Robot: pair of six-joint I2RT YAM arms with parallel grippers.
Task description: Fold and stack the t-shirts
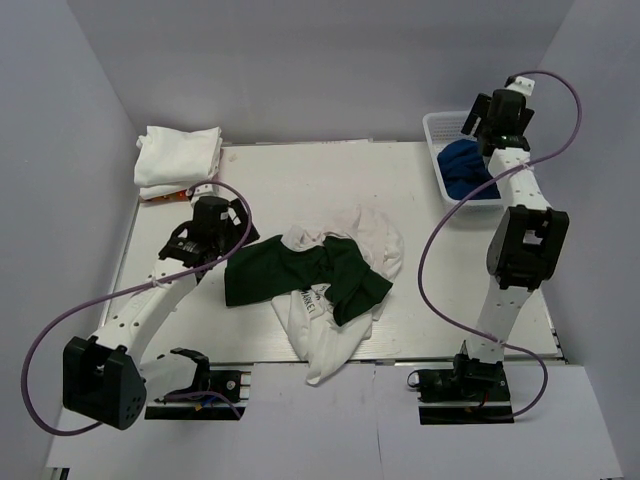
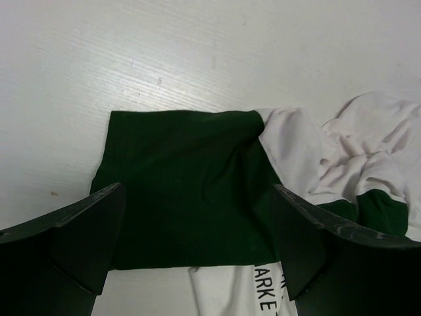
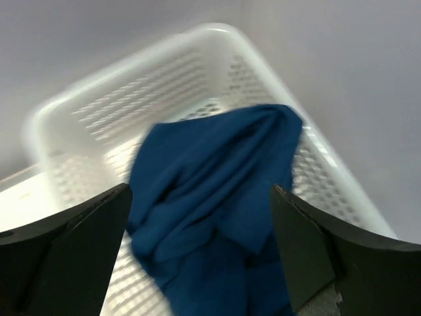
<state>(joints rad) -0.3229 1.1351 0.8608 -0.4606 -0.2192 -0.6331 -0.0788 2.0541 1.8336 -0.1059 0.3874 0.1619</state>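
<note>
**Left to right.** A stack of folded white t-shirts [image 1: 178,160] is lying at the far-left corner of the table [image 1: 300,180]. The left gripper [image 2: 197,191] is hovering over the left part of the dark green t-shirt [image 1: 290,272], its jaws standing wide apart and gripping nothing. The green shirt is lying rumpled at mid-table, draped across a crumpled white t-shirt [image 1: 330,340] bearing dark lettering. At the far-right corner, the white lattice basket [image 1: 432,130] is holding the bunched royal blue t-shirt [image 3: 217,178]. The right gripper [image 3: 200,191] is hanging above that shirt, its fingers spread and empty. The right wrist view is appearing blurred, but the fingers are clear of the shirt.
</note>
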